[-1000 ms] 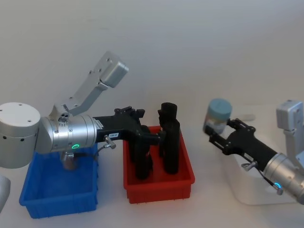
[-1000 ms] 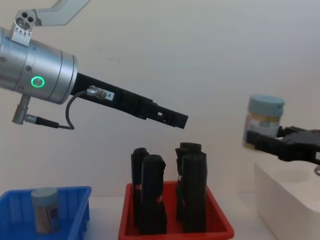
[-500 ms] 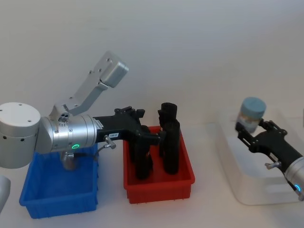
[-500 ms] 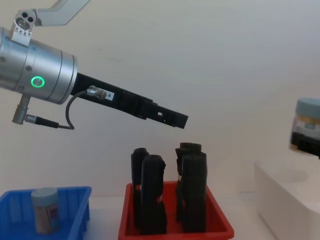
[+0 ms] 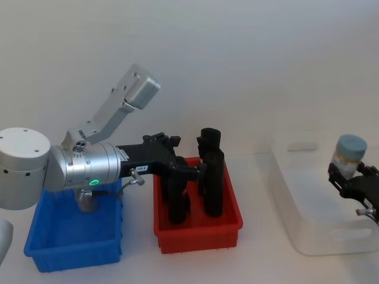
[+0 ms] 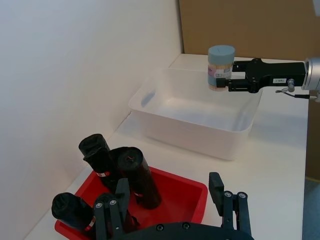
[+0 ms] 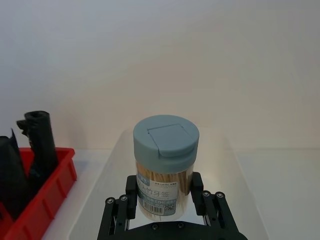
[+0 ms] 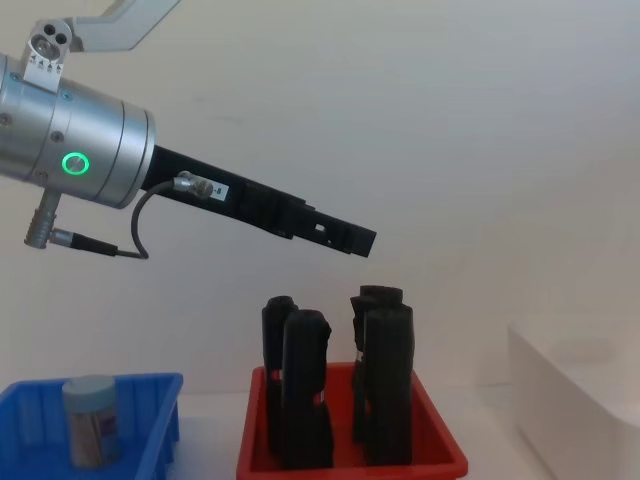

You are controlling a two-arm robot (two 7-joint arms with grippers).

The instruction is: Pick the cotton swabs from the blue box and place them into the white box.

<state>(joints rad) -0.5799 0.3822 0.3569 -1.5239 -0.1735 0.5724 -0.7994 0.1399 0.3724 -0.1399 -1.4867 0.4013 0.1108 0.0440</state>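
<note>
1. The left arm [image 5: 83,168] reaches from the left side across the work area. Its position matches the frames of 1.0 s and 0.5 s ago.
2. The white box [image 5: 314,236] stands at the right of the table, open-topped. It is in the same place as before.
3. The blue box [image 5: 71,242] stands at the left, under the left arm. The red tray [image 5: 198,234] stands just beside it, between the blue box and the white box. Neither has shifted.
4. The black upright objects [image 5: 213,177] stand in the red tray, unchanged.
5. The left gripper [image 8: 355,240] hangs above the black upright objects. In the left wrist view its jaws stand apart with nothing between them.
6. The right gripper [image 7: 165,195] has its jaws clamped on the lower body of a cotton swab jar [image 5: 348,155].
   - The jar is upright, lid up.
   - It is held over the open white box, above rim level, toward the box's right side.
   - Change: 1.0 s ago the jar and gripper were at the left edge of the white box. At 0.5 s ago they were over its middle. They have now travelled farther right.
   - The grip on the jar is the same in all three moments.
7. A second cotton swab jar [image 8: 92,420] stands upright in the blue box, in the same spot as before. In the head view the left arm partly hides it.
</note>
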